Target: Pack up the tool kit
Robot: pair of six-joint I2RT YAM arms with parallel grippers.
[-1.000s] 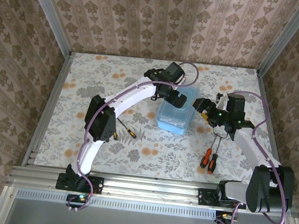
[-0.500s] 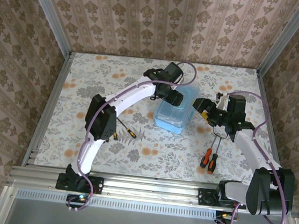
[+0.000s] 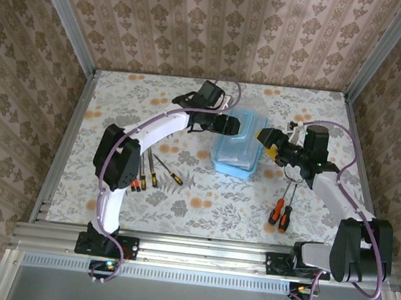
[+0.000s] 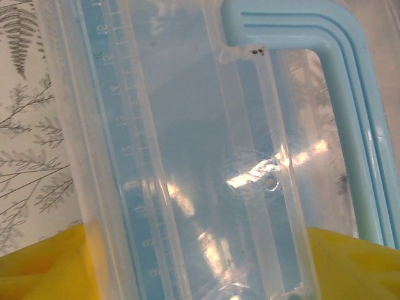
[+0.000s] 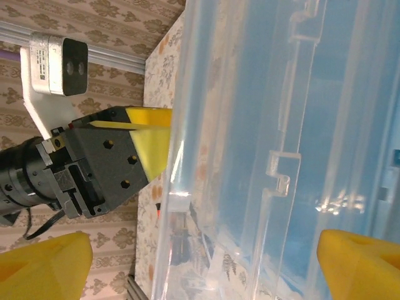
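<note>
Left gripper point(image 3: 234, 128) now tighter on case point(image 3: 238, 154)

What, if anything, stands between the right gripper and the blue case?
Nothing visible does. The right gripper, with its jaws open, is close beside the right side of the case. The right wrist view looks straight onto the case's clear plastic, with no other thing in front of it.

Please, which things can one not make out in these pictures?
Contents of the case: too small in the top view, glare in both wrist views.
Left pincer: whether it touches the case; the bottom edge of its wrist view cuts the fingers.
Screwdrivers beside the left arm: it hides some, count unsure.
</note>
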